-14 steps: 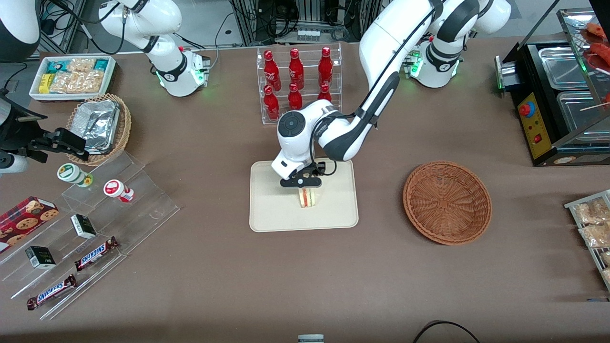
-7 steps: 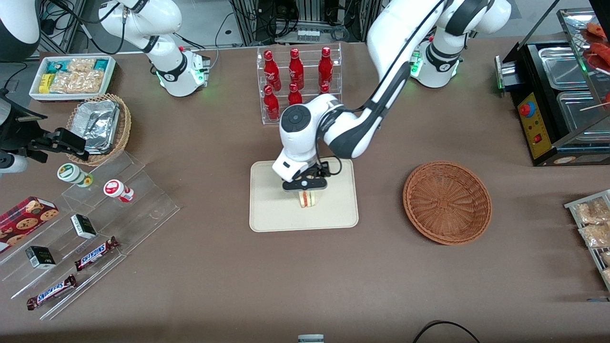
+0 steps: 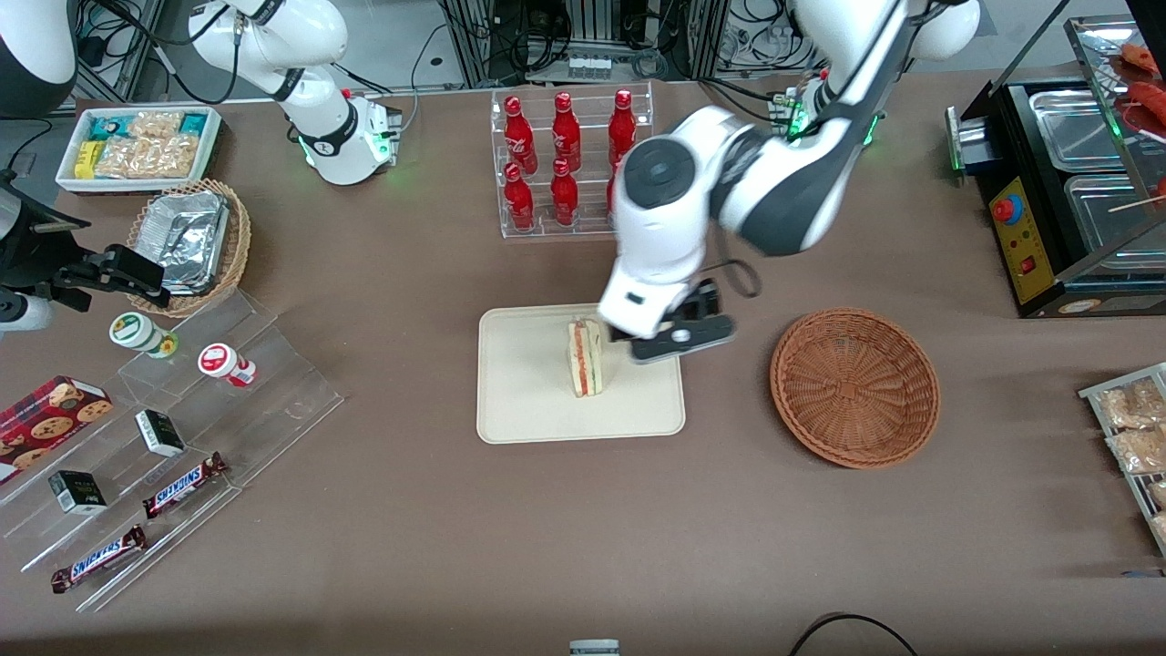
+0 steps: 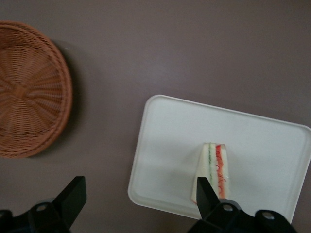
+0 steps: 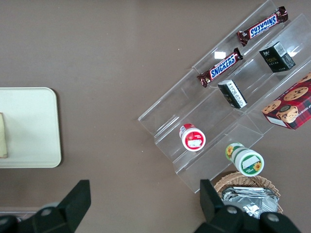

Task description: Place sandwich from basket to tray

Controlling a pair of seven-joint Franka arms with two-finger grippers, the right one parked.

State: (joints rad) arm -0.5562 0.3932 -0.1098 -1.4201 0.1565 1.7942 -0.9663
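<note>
The left arm's black two-finger gripper [image 3: 681,335] is seen hanging above the tray's edge on the basket side, fingers [image 4: 73,196] spread wide with nothing held between them. Just beside it, the small triangular white-bread sandwich [image 3: 585,356] with red and green filling stripes is stood on its edge on the flat cream rectangular tray [image 3: 524,401], roughly mid-frame in the front view. The round reddish-brown woven wicker basket [image 3: 854,387] is found at centre right, apart from the tray, with nothing inside it. Above the tray in the frame, a clear acrylic rack of red bottles [image 3: 565,159] is partly blocked by the white arm [image 3: 729,182]. Snack bars on clear steps [image 3: 137,519] are sat at lower left.
</note>
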